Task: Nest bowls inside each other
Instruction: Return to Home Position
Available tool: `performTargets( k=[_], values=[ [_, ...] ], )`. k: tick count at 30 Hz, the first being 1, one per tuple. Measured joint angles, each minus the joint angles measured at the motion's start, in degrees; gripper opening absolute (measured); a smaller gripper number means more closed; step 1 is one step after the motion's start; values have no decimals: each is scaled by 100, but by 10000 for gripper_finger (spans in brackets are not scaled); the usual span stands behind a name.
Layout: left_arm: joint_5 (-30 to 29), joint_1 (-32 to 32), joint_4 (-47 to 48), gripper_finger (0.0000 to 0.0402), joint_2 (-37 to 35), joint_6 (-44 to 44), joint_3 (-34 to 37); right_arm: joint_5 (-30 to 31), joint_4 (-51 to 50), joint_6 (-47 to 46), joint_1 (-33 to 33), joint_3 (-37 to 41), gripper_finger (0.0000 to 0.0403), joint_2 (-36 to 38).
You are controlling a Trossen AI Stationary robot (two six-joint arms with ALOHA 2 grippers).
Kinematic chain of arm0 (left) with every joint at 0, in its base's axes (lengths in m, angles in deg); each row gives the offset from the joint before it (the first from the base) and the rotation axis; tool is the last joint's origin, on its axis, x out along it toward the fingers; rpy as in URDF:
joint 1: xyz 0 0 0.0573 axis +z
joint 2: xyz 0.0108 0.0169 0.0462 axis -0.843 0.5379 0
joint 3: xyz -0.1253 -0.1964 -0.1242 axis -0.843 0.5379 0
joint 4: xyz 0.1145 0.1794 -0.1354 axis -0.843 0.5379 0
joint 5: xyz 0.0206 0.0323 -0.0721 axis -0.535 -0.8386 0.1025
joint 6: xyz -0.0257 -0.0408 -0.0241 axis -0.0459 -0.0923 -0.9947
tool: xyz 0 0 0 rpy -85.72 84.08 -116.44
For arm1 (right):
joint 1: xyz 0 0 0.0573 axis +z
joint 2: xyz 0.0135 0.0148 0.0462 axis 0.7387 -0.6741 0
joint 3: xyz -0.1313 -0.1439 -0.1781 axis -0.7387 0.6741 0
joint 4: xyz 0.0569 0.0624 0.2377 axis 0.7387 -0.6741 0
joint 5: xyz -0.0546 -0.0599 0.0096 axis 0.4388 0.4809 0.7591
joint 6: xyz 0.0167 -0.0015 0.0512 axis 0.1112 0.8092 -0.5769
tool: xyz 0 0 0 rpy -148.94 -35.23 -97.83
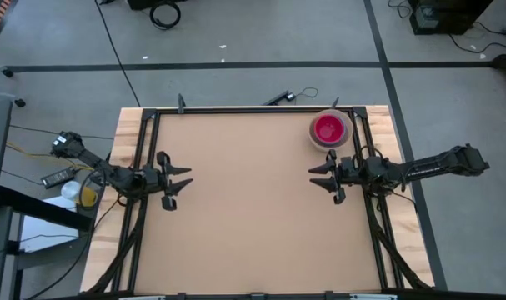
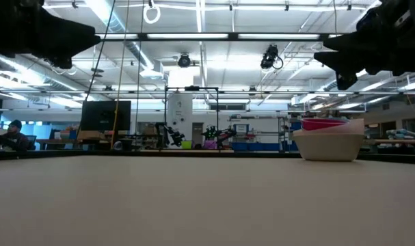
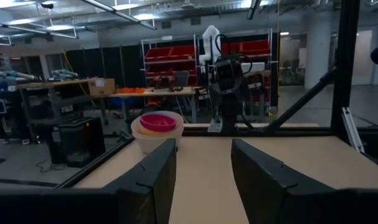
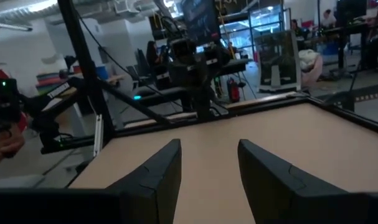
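Finding the stack of bowls [image 1: 329,131] nested, magenta-red on top, judged the nesting done. Saw the right gripper [image 1: 318,177] just beside the stack, spread open, empty; left gripper [image 1: 186,177] well apart from it, likewise. Feared a careless right-arm swing clipping the stack.

A tan table [image 1: 253,217] edged by a black frame [image 1: 236,109], cables [image 1: 163,12] on the floor.

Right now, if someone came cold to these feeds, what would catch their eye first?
The magenta-red bowl, nested topmost in a grey-white bowl, stands out in a corner of the table beside the right arm. The left gripper and right gripper hang open and empty at opposite sides of the table, facing each other.
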Motion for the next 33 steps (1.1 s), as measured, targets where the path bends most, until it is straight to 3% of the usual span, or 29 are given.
performTargets(
  k=[9,16,25,29,33],
  values=[
    [-33,-132,78,155,-37,27,0,-223,-21,65,-21,0,165,82],
    [-748,-648,253,155,-339,206,2,-128,-654,118,-21,0,165,621],
    [-752,-628,761,152,-361,-427,2,16,-1047,89,-21,0,160,740],
    [-752,-520,758,112,-361,-368,4,39,-1080,133,-21,0,128,742],
    [-755,-406,773,36,-362,-328,4,41,-1088,285,-21,0,60,761]
  ],
)
